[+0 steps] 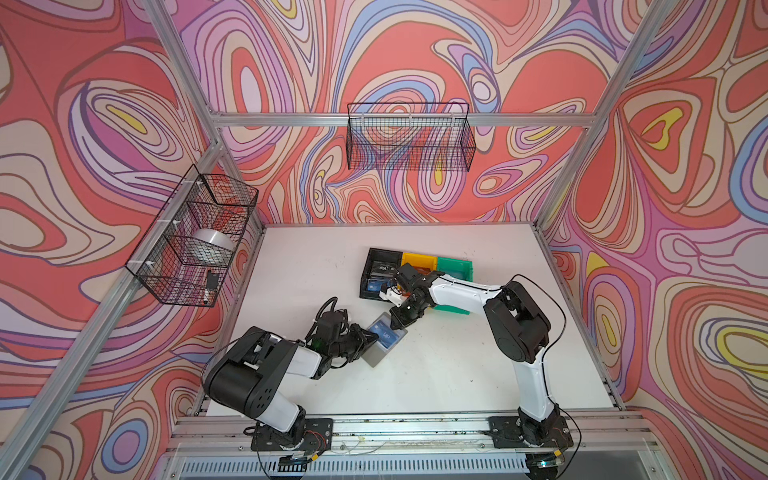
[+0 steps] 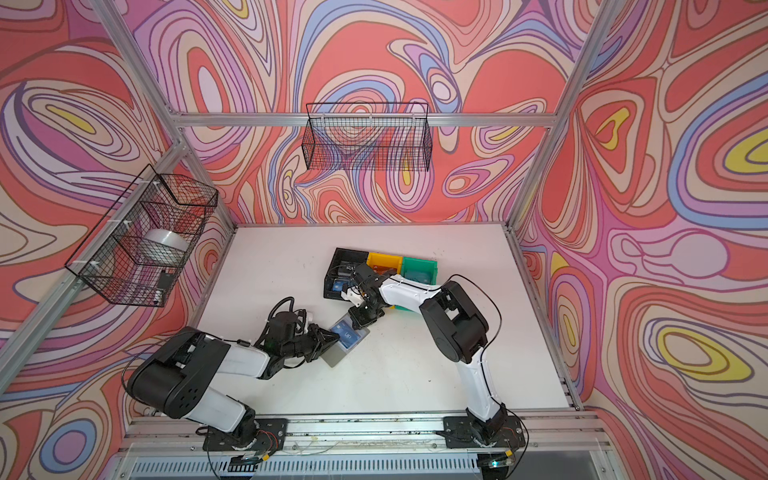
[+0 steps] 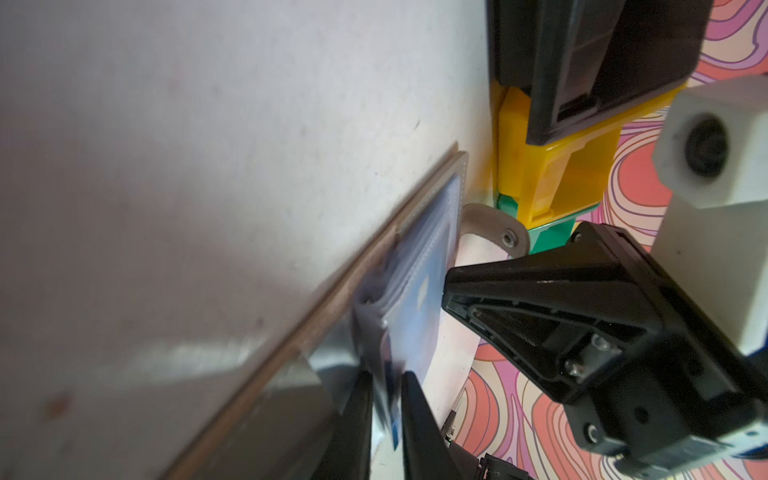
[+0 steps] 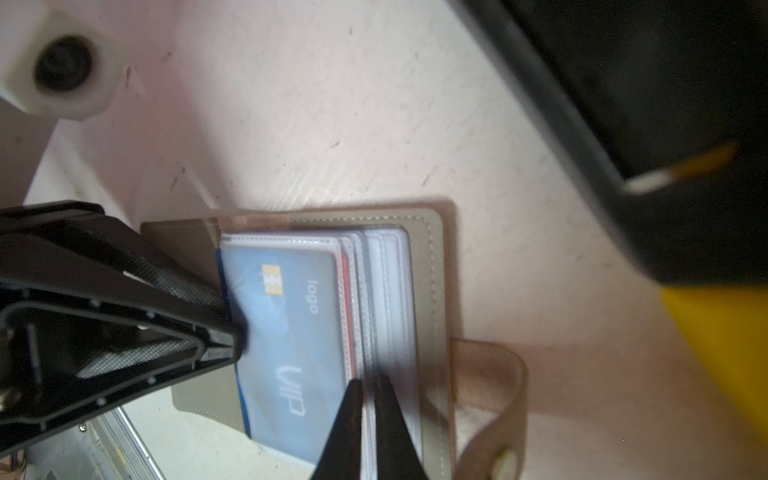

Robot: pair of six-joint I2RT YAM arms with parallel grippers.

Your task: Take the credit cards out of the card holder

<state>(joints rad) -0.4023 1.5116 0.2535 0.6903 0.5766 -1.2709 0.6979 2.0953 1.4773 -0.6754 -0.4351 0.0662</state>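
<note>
Grey card holder point(image 1: 376, 357) lies open on the table point(image 1: 457, 374), its blue card point(image 4: 291, 332) poking out long edge first toward the left pincer point(image 3: 386, 395), which is part open around that edge, while the right pincer point(image 4: 368, 399) is clamped on the holder's clear sleeves point(image 4: 390, 291).
</note>
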